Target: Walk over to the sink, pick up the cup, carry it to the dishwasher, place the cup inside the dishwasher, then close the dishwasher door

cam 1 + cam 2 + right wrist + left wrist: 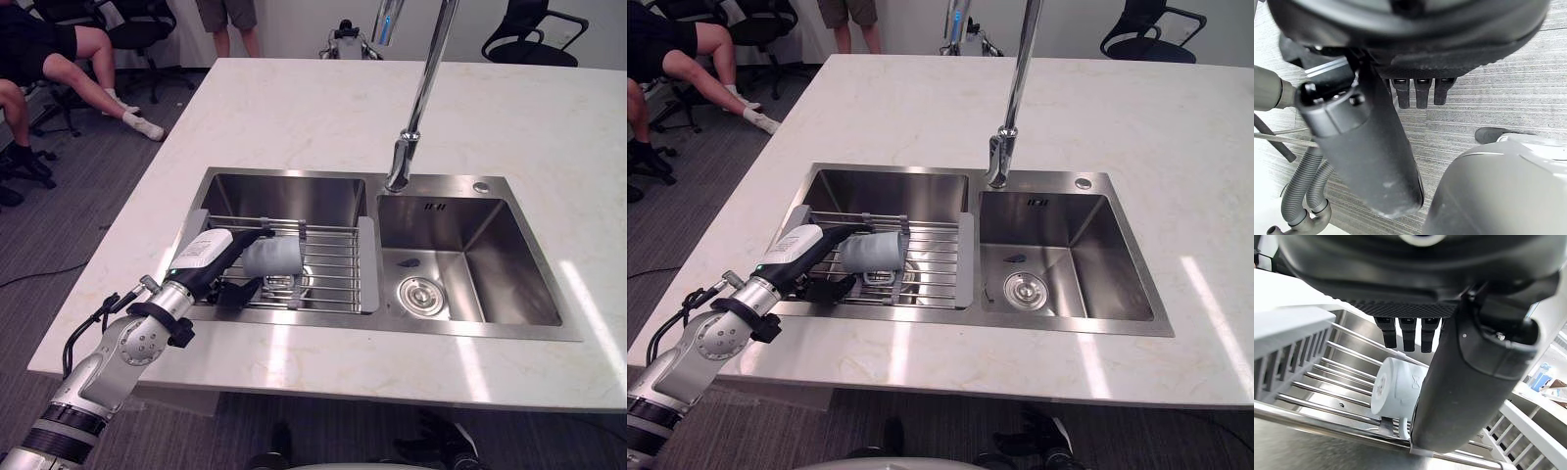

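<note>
Fingers (240, 290) of the left hand (216, 262) sit relaxed at the cup's far side with the thumb at its near side, bracketing rather than clamping. I judge this a grasp being lined up across its side. The cup lies sideways on the rack (333, 259) over the sink (274, 194). The left wrist view adds a gap between fingertips and cup. The right wrist view shows the right hand (1415, 90) loose and empty above the floor (1508, 88).

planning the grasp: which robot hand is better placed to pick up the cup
Left. The left robot hand is open right at the cup lying on the sink rack; the right robot hand hangs over the floor.
</note>
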Robot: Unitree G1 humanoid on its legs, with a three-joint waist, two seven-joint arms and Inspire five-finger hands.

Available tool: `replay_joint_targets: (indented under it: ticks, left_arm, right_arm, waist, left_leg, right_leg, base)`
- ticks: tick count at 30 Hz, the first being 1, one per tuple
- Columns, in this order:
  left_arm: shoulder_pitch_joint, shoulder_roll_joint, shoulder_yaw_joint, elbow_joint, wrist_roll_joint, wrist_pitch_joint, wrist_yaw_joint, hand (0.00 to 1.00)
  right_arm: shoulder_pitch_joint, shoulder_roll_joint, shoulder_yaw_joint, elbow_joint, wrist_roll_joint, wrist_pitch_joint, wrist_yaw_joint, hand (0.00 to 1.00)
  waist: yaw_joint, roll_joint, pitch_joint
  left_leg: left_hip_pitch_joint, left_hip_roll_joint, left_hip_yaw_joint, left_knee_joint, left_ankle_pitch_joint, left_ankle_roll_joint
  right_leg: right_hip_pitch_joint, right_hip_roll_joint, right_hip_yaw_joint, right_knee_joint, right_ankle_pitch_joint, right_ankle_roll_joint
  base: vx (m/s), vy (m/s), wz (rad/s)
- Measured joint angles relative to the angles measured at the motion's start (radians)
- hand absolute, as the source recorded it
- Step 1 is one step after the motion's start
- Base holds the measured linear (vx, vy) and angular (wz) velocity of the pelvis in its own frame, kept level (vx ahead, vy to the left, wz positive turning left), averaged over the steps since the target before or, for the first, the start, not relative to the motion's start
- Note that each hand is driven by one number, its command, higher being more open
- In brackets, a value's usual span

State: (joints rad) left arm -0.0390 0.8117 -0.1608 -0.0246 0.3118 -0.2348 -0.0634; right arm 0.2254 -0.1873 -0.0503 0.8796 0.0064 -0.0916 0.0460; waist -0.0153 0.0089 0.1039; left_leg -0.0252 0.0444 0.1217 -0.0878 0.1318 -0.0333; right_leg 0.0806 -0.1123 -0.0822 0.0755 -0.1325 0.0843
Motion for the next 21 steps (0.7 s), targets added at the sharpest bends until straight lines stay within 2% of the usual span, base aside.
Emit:
replay_joint_targets:
  ticks: [10, 16, 21]
  left_arm:
    - [0.006, -0.074, -0.001, -0.015, 0.003, 0.019, 0.014, 0.9]
    - [-0.058, -0.118, -0.048, 0.025, 0.032, 0.047, 0.017, 0.9]
    - [-0.134, -0.125, -0.104, 0.102, 0.109, 0.063, 0.017, 0.9]
  right_arm:
    - [-0.015, 0.001, 0.0, 0.0, -0.009, 0.0, -0.003, 0.9]
    - [-0.031, 0.006, 0.0, 0.0, -0.009, 0.001, -0.004, 0.9]
    - [-0.03, 0.019, 0.0, 0.0, -0.009, 0.009, -0.004, 0.9]
  waist:
    - [-0.002, -0.002, -0.007]
    - [-0.003, -0.002, -0.008]
    - [-0.022, -0.003, -0.008]
  left_leg:
    - [0.0, -0.01, -0.017, 0.0, 0.001, 0.001]
    - [0.0, -0.01, -0.021, -0.001, 0.0, 0.001]
    - [0.0, -0.01, -0.019, -0.004, -0.001, -0.001]
  right_leg:
    - [0.021, -0.005, -0.013, -0.027, 0.005, 0.007]
    - [0.023, -0.005, -0.014, -0.029, 0.005, 0.006]
    - [0.021, -0.005, -0.011, -0.029, 0.005, 0.006]
  base:
    - [0.0, 0.003, 0.05]
    - [0.0, 0.0, 0.0]
    - [0.0, -0.001, -0.01]
